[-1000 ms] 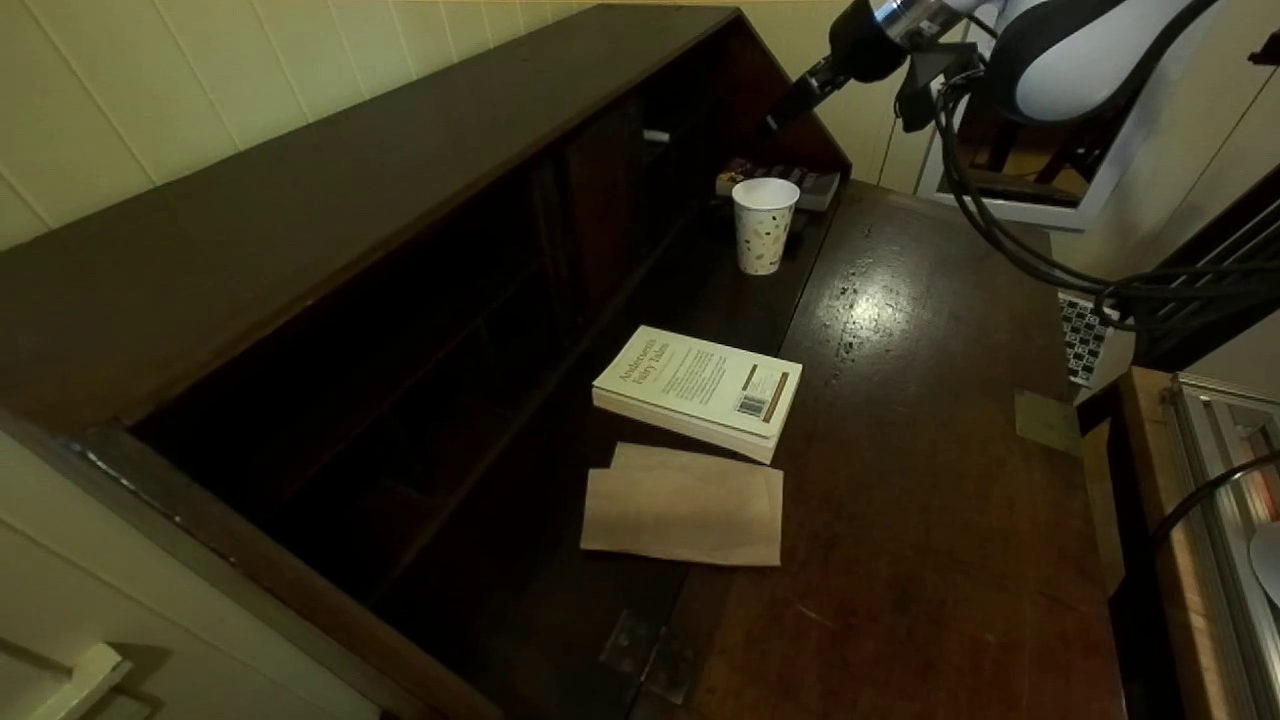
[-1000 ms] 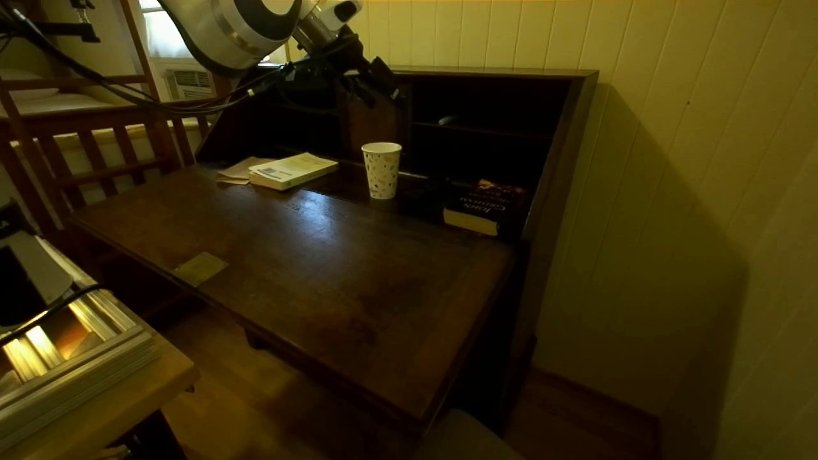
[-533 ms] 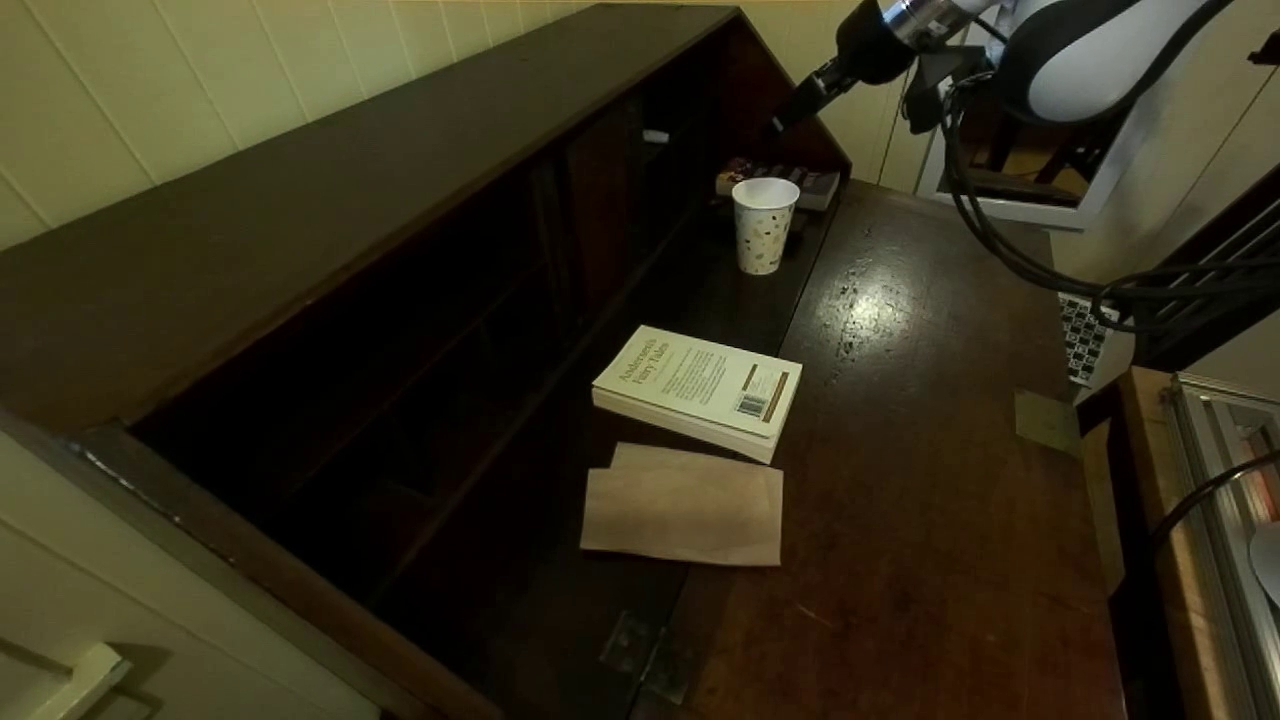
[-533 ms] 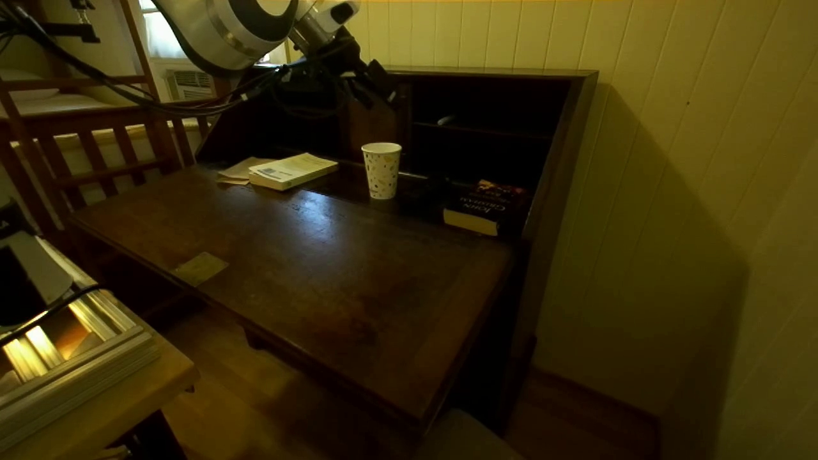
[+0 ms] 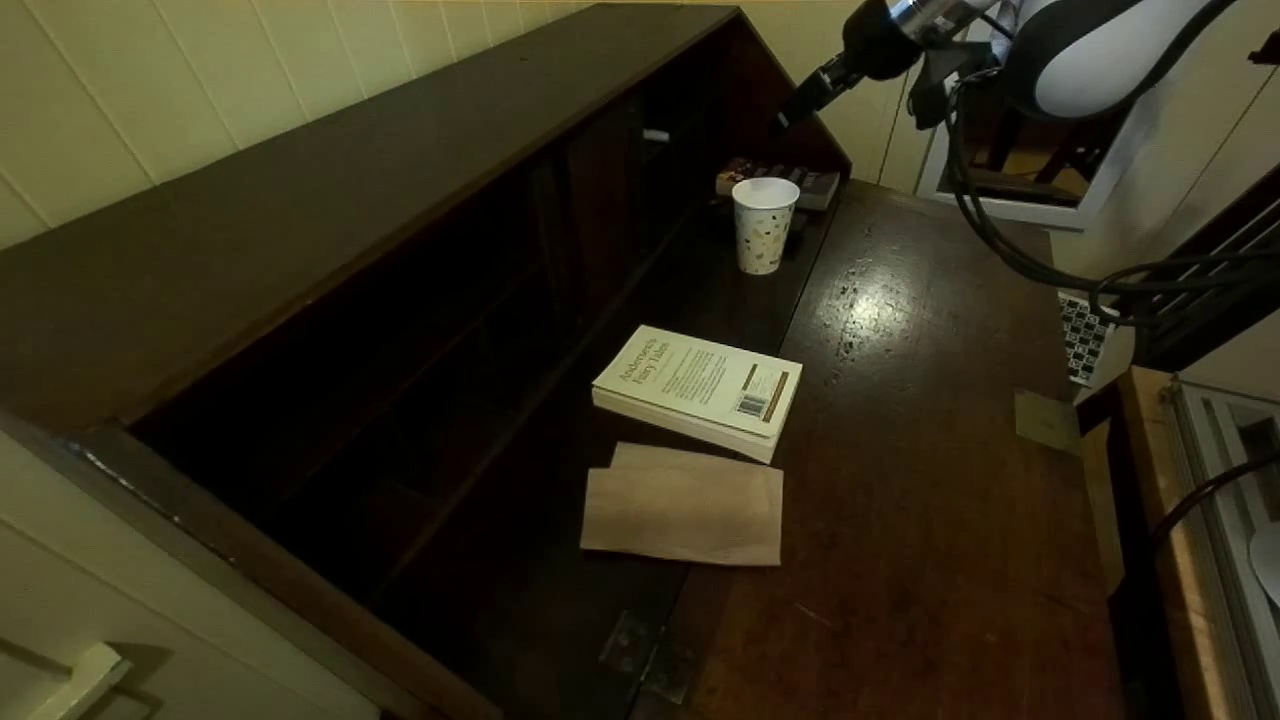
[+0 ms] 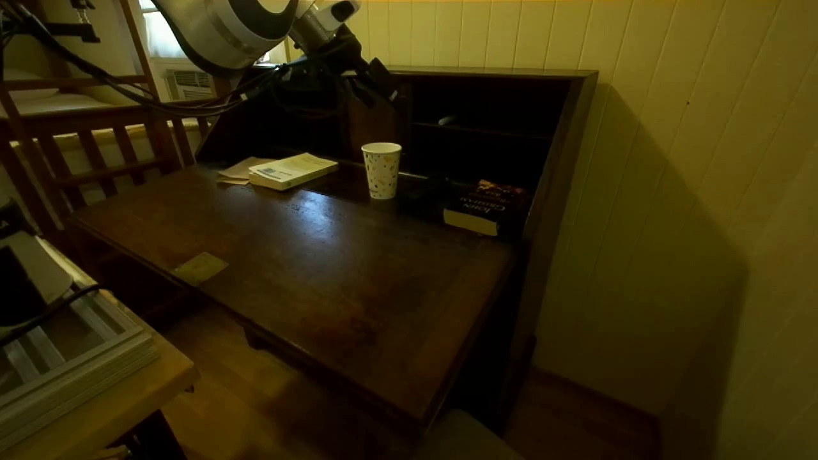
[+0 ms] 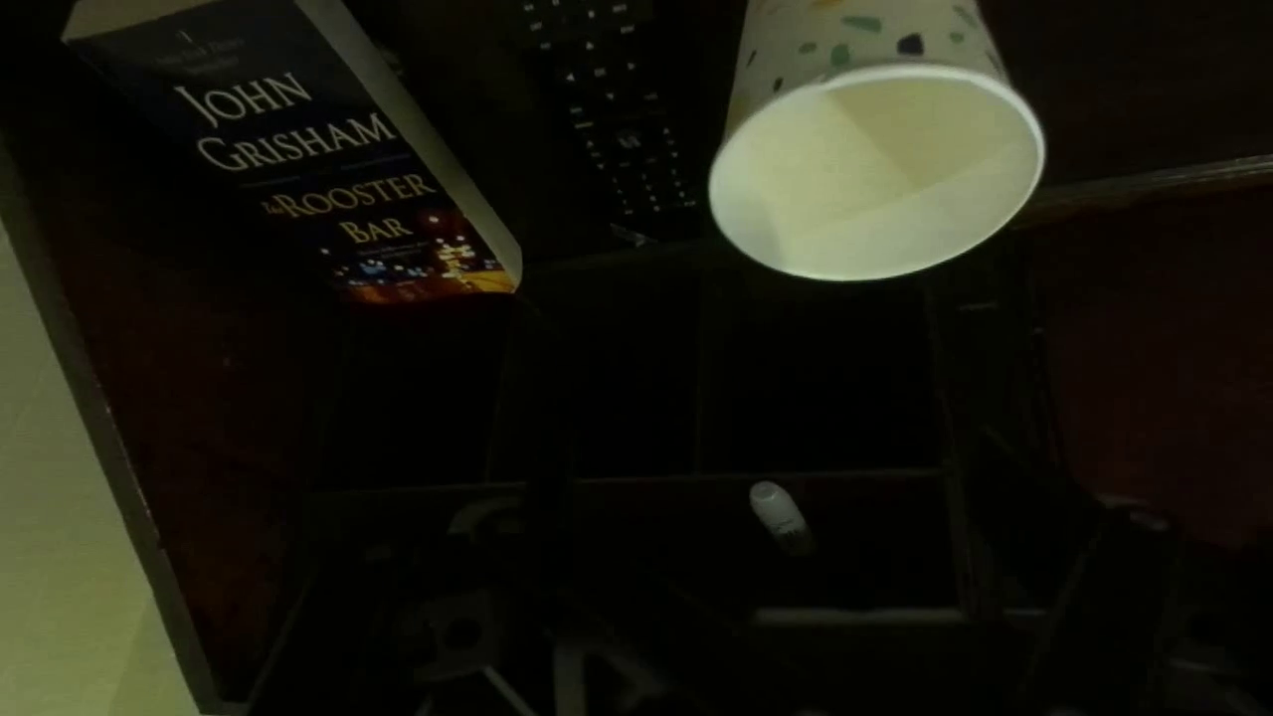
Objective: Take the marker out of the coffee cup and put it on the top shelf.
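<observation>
Pale panelling (image 5: 200,90) backs the wooden desk (image 5: 930,520); in an exterior view, a paper cup (image 5: 764,235) stands upright. In an exterior view, the gripper (image 6: 383,101) hangs at the same height, fingers (image 6: 383,78) spread. Wrist view: a white marker (image 7: 779,512) lies on an inner shelf (image 7: 875,473).

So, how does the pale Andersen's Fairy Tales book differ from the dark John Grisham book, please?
Cover: the Andersen book is pale with darker print; the Grisham book is dark with lighter lettering.
Side up: the Andersen book shows its barcode, the Grisham book its front cover.
Place: the Andersen book lies beside brown paper, the Grisham book near the side panel.
Both lie flat and closed.
</observation>
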`<state>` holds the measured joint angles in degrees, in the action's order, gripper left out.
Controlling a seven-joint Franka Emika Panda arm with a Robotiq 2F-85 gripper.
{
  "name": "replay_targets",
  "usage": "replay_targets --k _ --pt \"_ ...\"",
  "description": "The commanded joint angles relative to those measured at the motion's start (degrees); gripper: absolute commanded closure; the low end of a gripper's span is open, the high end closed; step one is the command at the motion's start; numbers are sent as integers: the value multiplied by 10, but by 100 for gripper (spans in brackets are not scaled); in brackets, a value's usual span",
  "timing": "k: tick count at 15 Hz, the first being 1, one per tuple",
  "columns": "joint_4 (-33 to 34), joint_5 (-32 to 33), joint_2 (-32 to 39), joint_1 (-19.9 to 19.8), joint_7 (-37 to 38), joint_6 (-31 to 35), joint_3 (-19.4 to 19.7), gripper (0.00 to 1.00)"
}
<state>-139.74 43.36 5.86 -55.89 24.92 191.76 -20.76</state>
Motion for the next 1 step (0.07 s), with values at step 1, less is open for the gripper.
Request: replay_targets --k 1 --pt "0 0 0 0 0 0 0 0"
